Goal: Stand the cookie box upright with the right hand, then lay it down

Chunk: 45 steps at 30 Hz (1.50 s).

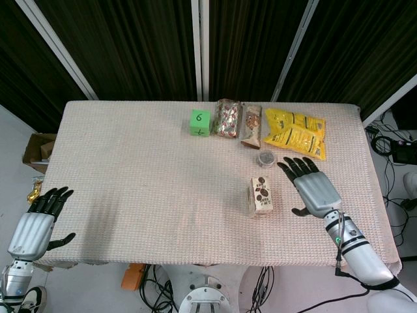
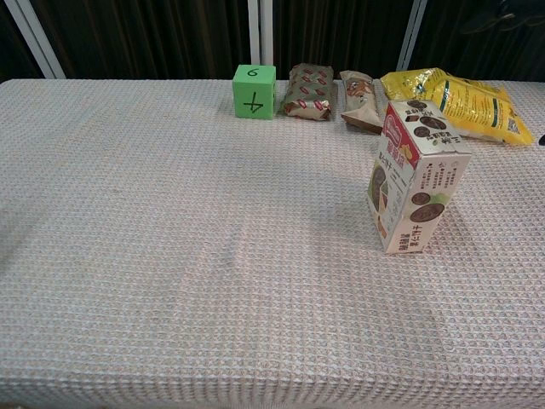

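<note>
The cookie box [image 1: 260,195] stands upright on the table's right half, a little tilted in the chest view [image 2: 415,177]. My right hand [image 1: 311,188] hovers just to its right with fingers spread, holding nothing and not touching the box. Off the table's near left corner, my left hand [image 1: 39,222] is open and empty. The chest view shows neither hand clearly.
Along the far edge lie a green cube [image 1: 199,122], two snack packets [image 1: 227,118] [image 1: 251,125] and a yellow bag [image 1: 295,132]. A small round lid-like thing [image 1: 266,158] sits just behind the box. A cardboard carton [image 1: 38,149] stands on the floor at left.
</note>
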Available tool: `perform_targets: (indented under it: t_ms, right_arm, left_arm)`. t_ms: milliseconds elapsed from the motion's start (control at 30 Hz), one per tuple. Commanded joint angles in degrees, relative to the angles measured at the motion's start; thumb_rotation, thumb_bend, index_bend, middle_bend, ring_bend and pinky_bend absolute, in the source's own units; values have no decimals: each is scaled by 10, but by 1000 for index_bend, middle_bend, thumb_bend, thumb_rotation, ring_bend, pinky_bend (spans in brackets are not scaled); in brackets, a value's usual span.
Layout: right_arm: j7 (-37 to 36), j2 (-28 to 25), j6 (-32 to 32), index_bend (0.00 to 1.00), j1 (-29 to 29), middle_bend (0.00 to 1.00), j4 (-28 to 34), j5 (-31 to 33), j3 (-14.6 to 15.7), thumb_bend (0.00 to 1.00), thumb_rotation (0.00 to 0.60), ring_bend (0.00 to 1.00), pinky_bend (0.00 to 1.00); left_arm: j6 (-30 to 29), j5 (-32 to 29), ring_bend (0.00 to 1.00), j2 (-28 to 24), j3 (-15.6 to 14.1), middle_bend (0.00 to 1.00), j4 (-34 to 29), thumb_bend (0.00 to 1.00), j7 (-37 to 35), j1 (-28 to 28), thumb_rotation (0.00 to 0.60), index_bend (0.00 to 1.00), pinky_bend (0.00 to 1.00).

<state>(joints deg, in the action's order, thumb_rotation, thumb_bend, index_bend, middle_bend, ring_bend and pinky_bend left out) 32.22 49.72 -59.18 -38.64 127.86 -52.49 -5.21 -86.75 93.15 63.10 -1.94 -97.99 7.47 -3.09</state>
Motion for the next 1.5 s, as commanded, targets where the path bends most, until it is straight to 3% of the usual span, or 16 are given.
perform_targets:
  t_ms: [33,433,867,967,1100,1200,1333,1433,1500]
  right_arm:
    - [113,29,19,0,-100,0,42,145,-12,0,600,0,0]
    - [138,97,-23,0,-168,0,34,256,-9,0,600,0,0]
    - [133,134,-56,0,-186,5,7,274,5,0,600,0,0]
    - [125,147,-68,0,-182,88,-4,260,6,0,600,0,0]
    - [118,169,-103,0,-173,336,-13,247,4,3,600,0,0]
    - [115,181,-122,0,-166,472,-19,230,5,70,600,41,0]
    - [109,178,-131,0,-158,573,-8,214,5,151,600,121,0]
    - [44,172,-125,0,-133,593,2,142,-9,171,600,136,0]
    - [-56,177,-115,0,-92,600,-18,37,-11,174,600,136,0]
  left_arm:
    - [-2,0,76,-2,0,99,1,22,-3,1,600,119,186]
    - [-5,1,76,-3,0,99,6,21,-10,2,600,119,185]
    - [-1,-4,76,-4,1,99,8,21,-13,2,600,119,185]
    - [0,-8,76,-4,1,99,8,21,-12,3,600,119,186]
    - [2,-13,76,-5,1,99,7,21,-11,3,600,119,185]
    - [3,-14,76,-5,1,99,7,21,-12,3,600,119,185]
    - [5,-14,76,-6,1,99,7,21,-11,2,600,119,186]
    - [8,-14,76,-5,1,99,6,21,-11,1,600,119,185]
    - [9,-13,76,-3,1,99,7,21,-12,0,600,119,185]
